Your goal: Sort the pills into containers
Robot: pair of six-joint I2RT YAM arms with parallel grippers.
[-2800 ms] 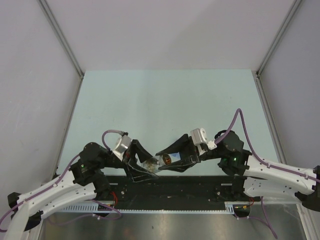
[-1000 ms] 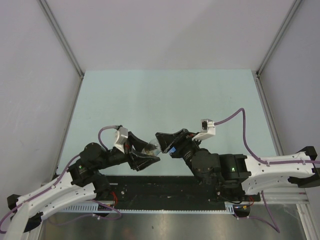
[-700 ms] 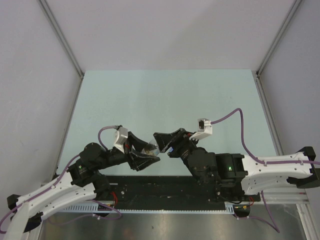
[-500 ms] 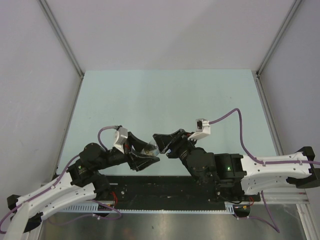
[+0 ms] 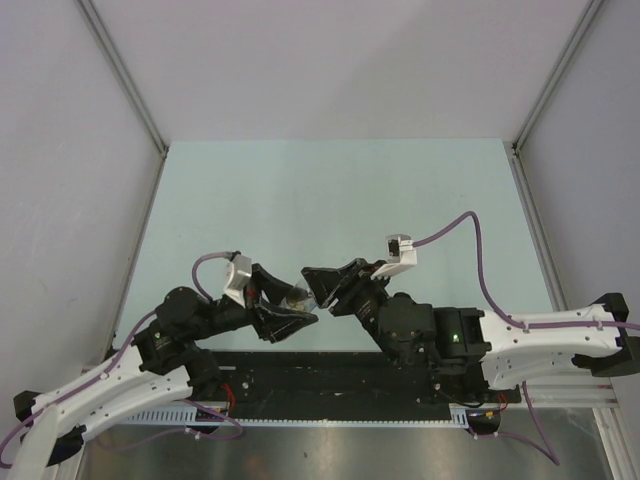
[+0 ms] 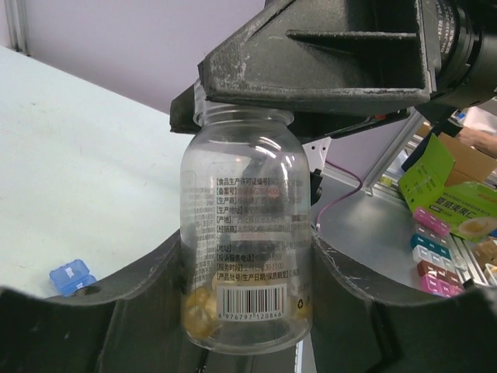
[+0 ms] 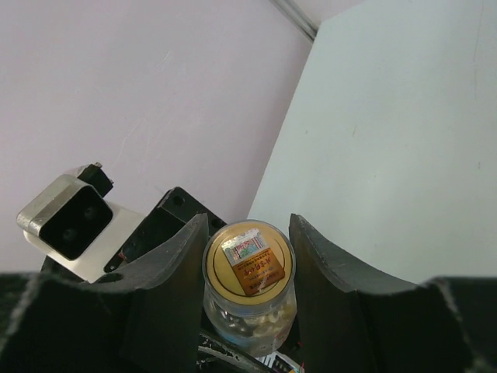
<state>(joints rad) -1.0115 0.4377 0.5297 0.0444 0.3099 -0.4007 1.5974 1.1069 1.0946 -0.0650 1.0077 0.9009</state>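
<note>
My left gripper (image 6: 247, 245) is shut on a clear pill bottle (image 6: 245, 233) and holds it off the table. Several yellow pills (image 6: 200, 307) lie at the bottle's bottom. My right gripper (image 7: 248, 231) is closed round the bottle's gold cap (image 7: 248, 260), one finger against each side. In the top view both grippers meet over the table's near edge: the left gripper (image 5: 300, 308), the right gripper (image 5: 318, 287), the bottle (image 5: 300, 296) between them. The blue pill box (image 6: 71, 276) lies on the table, seen in the left wrist view; in the top view it is hidden.
The pale green table (image 5: 330, 200) stretches away beyond the grippers, with walls on three sides. A black strip (image 5: 330, 372) runs along the near edge. Off the table, a green box (image 6: 446, 186) and coloured pill boxes (image 6: 431, 233) show in the left wrist view.
The right arm has swung round and its wrist has turned, so its gripper now caps the bottle from the right. Both grippers and the bottle have shifted a little away from the table's near edge.
</note>
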